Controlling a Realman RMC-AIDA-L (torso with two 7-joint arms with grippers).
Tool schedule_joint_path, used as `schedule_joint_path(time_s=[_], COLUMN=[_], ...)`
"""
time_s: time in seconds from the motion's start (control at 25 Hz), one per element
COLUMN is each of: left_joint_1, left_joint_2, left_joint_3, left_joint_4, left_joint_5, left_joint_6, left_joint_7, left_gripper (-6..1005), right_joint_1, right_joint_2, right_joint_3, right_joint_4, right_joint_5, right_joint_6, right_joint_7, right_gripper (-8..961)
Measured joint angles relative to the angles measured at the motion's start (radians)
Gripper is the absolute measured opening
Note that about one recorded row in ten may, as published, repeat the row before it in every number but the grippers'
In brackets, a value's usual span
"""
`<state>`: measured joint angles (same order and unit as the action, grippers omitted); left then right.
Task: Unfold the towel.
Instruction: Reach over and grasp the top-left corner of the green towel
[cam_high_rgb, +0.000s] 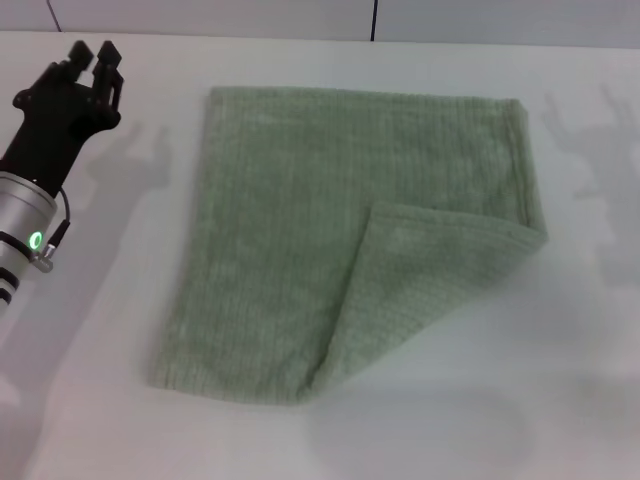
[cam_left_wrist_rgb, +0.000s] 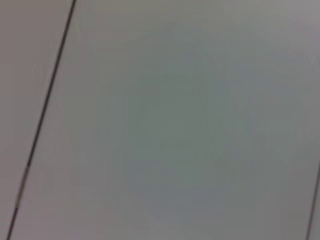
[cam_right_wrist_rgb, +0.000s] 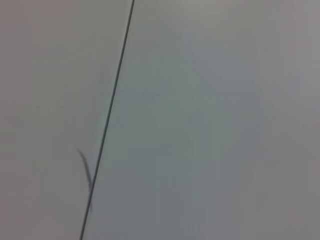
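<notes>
The pale sage-green towel (cam_high_rgb: 330, 230) lies flat on the white table in the middle of the head view. Its near right corner is folded over onto the cloth as a triangular flap (cam_high_rgb: 420, 290). My left gripper (cam_high_rgb: 92, 58) hovers at the far left, well clear of the towel's far left corner, with its black fingers slightly apart and empty. My right gripper is out of view; only its shadow falls on the table at the far right. Both wrist views show only bare pale surface with a dark seam.
The white table (cam_high_rgb: 560, 350) surrounds the towel on all sides. A wall with dark vertical seams (cam_high_rgb: 374, 18) runs along the table's far edge.
</notes>
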<state>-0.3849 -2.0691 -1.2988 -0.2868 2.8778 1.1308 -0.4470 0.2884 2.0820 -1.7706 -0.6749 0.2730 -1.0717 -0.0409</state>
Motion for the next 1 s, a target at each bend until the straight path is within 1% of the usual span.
schedule_joint_path(time_s=[0.12,0.16,0.24,0.28,0.36,0.44,0.52,0.56,0.6,0.64,0.76,0.8,0.88,0.92,0.96,1.0], left_joint_1=[-0.013,-0.030,-0.030,-0.050,-0.101,-0.113,-0.146,-0.175,-0.175,-0.187,-0.222,-0.222,-0.244,-0.244,-0.259,-0.259], left_joint_2=[0.000,0.000,0.000,0.000,0.000,-0.001,-0.001,-0.001,-0.001,-0.001,-0.001,-0.001,0.000,0.000,0.001,0.001], left_joint_3=[0.029,0.058,0.058,0.087,0.143,0.155,0.183,0.197,0.197,0.202,0.218,0.218,0.248,0.248,0.274,0.274], left_joint_4=[-0.002,-0.006,-0.006,-0.008,-0.012,-0.013,-0.022,-0.026,-0.026,-0.026,-0.027,-0.027,-0.029,-0.029,-0.033,-0.033], left_joint_5=[0.000,0.000,0.000,0.000,0.000,0.000,0.000,0.000,0.000,0.000,0.000,0.000,0.000,0.000,0.000,0.000], left_joint_6=[-0.025,-0.056,-0.056,-0.091,-0.183,-0.203,-0.277,-0.348,-0.348,-0.379,-0.478,-0.478,-0.539,-0.539,-0.593,-0.593], left_joint_7=[-0.002,-0.006,-0.006,-0.010,-0.014,-0.016,-0.031,-0.048,-0.048,-0.055,-0.086,-0.086,-0.114,-0.114,-0.127,-0.127], left_gripper=[433,408,359,334,106,76,47,32,17,2,4,4,5,5,4,4], right_joint_1=[0.000,0.000,0.001,0.002,0.010,0.014,0.021,0.025,0.025,0.026,0.029,0.029,0.030,0.030,0.030,0.030], right_joint_2=[0.000,0.000,0.000,0.000,0.000,0.000,0.000,0.000,0.000,0.000,0.000,0.000,0.000,0.000,0.000,0.000], right_joint_3=[0.003,0.003,0.001,-0.001,-0.005,-0.005,-0.006,-0.009,-0.009,-0.013,-0.021,-0.021,-0.021,-0.021,-0.023,-0.023], right_joint_4=[0.005,0.009,0.011,0.013,0.021,0.026,0.037,0.043,0.043,0.044,0.044,0.044,0.043,0.043,0.042,0.042], right_joint_5=[0.000,0.000,0.000,0.000,-0.001,-0.002,-0.002,-0.002,-0.002,-0.002,-0.004,-0.004,-0.004,-0.004,-0.004,-0.004], right_joint_6=[-0.002,-0.002,-0.002,-0.002,0.002,0.004,0.007,0.013,0.013,0.019,0.035,0.035,0.039,0.040,0.041,0.041], right_joint_7=[0.000,0.000,0.000,0.000,0.000,0.000,0.001,0.001,0.001,0.001,0.001,0.001,0.001,0.001,0.001,0.001], right_gripper=[757,756,756,756,756,756,756,756,756,756,756,756,756,756,755,755])
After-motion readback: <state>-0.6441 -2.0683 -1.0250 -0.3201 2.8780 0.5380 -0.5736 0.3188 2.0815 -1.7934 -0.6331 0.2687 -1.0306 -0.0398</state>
